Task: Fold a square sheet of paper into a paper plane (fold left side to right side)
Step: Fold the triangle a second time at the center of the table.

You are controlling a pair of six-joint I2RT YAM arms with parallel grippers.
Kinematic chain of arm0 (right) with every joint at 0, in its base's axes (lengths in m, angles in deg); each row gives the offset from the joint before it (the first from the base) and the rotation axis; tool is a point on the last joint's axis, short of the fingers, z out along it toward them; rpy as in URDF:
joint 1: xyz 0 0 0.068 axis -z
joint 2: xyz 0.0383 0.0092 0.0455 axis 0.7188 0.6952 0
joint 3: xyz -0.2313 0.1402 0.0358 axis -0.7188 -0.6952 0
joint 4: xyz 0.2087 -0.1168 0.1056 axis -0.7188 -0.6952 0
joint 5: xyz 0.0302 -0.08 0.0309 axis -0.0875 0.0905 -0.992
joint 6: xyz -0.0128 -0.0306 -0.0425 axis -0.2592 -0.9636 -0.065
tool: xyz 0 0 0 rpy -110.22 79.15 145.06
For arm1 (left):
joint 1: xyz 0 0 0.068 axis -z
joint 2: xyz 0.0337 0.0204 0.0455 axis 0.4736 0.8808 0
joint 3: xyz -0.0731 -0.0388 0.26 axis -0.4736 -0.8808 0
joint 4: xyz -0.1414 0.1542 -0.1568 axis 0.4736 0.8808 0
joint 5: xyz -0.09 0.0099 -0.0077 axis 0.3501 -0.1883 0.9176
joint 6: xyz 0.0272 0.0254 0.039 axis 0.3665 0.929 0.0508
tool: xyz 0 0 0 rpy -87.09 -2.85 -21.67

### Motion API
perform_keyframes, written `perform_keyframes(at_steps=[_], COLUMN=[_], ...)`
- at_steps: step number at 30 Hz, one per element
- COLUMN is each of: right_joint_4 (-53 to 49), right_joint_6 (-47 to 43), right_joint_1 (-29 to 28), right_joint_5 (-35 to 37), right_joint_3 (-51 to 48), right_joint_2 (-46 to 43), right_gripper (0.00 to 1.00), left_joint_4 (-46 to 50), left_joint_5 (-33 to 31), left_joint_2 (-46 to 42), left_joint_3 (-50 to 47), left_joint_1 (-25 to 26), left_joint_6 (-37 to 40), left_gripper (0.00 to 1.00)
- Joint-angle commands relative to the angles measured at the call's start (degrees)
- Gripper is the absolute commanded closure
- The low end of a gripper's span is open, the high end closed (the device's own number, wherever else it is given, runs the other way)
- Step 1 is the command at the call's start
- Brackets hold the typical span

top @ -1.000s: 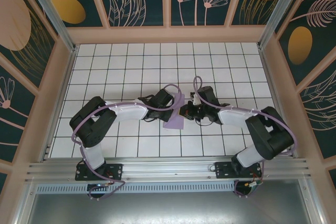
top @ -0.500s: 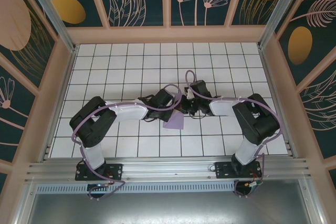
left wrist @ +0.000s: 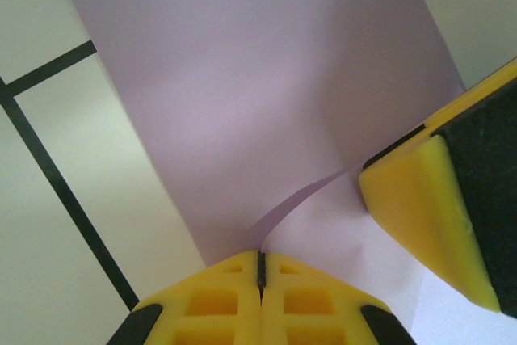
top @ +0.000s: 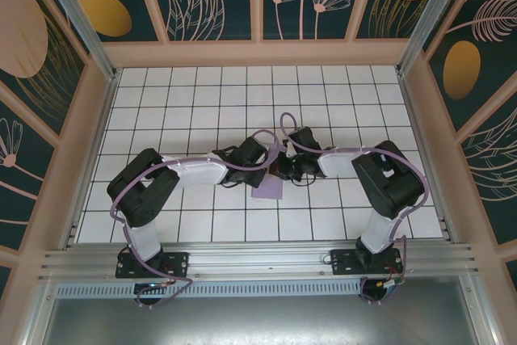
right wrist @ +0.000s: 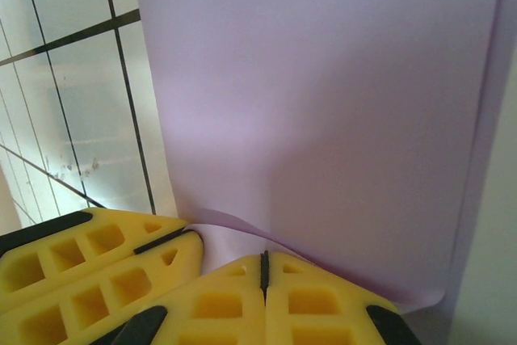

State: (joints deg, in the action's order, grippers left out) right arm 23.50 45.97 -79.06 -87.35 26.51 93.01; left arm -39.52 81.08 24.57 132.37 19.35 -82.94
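1. Top view: the lavender sheet of paper (top: 267,190) lies on the white grid table (top: 178,111), near its middle and a little towards the near edge, directly below the point where the two arms meet
2. Both wrists hang low over the sheet's far part, tips close together; only its near part shows uncovered
3. Left wrist view: the left gripper (left wrist: 260,262) is clenched, its yellow fingers pressed flat against each other. A raised, curling edge of the sheet runs into the seam between them, so the grasp is on the paper
4. Same view: a yellow finger (left wrist: 420,208) of the other arm stands just beside, at the other end of that curl
5. Right wrist view: the right gripper (right wrist: 263,262) is likewise clenched, but empty, its tips pressing on the paper
6. Beneath the lifted edge the sheet lies flat against the tiles
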Motion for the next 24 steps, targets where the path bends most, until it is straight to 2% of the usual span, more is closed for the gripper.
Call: perform_keyframes(at_steps=[1,10,13,16,18,21,24], right_joint_4=[-2.59,-5.41,-5.62,-5.37,-5.28,-5.24,-5.27], right_joint_6=[-1.80,-1.68,-1.64,-1.56,-1.56,-1.72,-2.02], right_joint_1=[-0.31,-0.30,-0.36,-0.34,-0.29,-0.40,-0.54], right_joint_5=[2.17,4.10,4.26,4.15,4.10,3.85,3.65], right_joint_3=[1.33,0.17,-0.29,-0.65,-0.74,-0.50,-0.31], right_joint_2=[1.09,1.66,2.07,2.17,1.95,1.78,1.83], right_gripper=[1.00,1.00,1.00,1.00,1.00,1.00,1.00], left_joint_4=[1.68,3.89,5.68,6.90,7.32,6.51,4.00], left_joint_5=[0.09,-2.96,-4.82,-6.17,-6.31,-2.84,4.41], left_joint_2=[1.73,-0.88,-3.16,-5.98,-8.79,-11.44,-13.40], left_joint_3=[0.02,1.75,2.90,2.89,2.20,0.02,-3.33], left_joint_1=[-0.25,-0.25,-0.25,-0.25,-0.28,-0.28,-0.25], left_joint_6=[0.98,-0.34,-1.22,-2.28,-3.09,-4.47,-6.02], left_gripper=[1.00,1.00,0.93,0.80,0.76,0.76,0.78])
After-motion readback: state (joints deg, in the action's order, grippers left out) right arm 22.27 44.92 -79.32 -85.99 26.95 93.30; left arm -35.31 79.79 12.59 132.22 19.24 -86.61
